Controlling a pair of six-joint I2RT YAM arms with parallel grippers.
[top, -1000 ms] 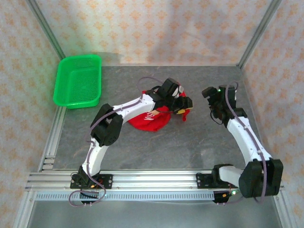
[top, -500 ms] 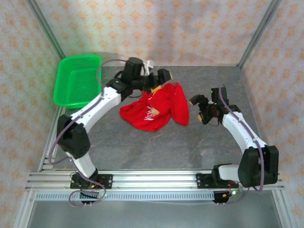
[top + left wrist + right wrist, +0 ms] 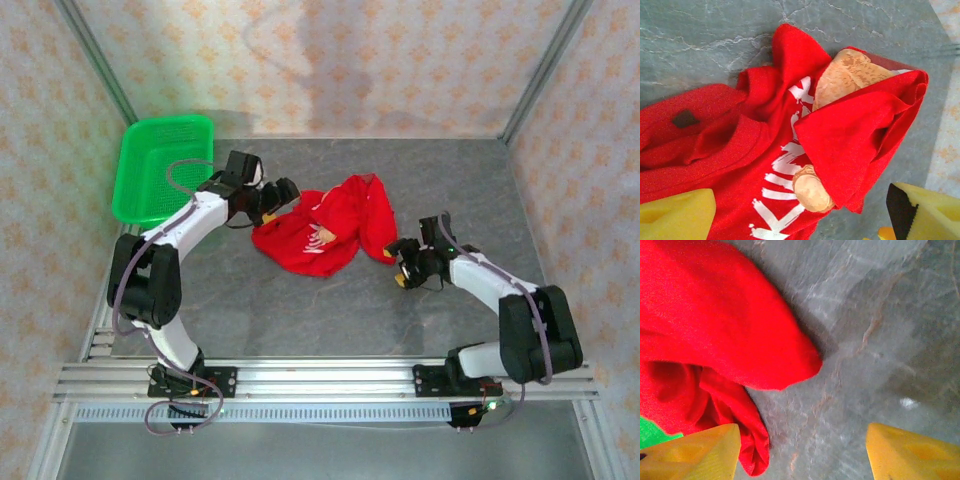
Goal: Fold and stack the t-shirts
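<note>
From above, the red t-shirt point(image 3: 325, 228) is seen crumpled on the surface point(image 3: 300, 310) between the left gripper point(image 3: 275, 200) and the right gripper point(image 3: 400, 265). Its bear print point(image 3: 850, 75) is revealed by the left wrist view. Both grippers are seen open, with nothing clasped.

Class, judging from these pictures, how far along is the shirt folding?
Done: nothing yet; the red t-shirt lies crumpled on the table. In hand: the left claw and right claw stand open at its two ends, gripping nothing. Left: spreading it flat, folding and stacking.
</note>
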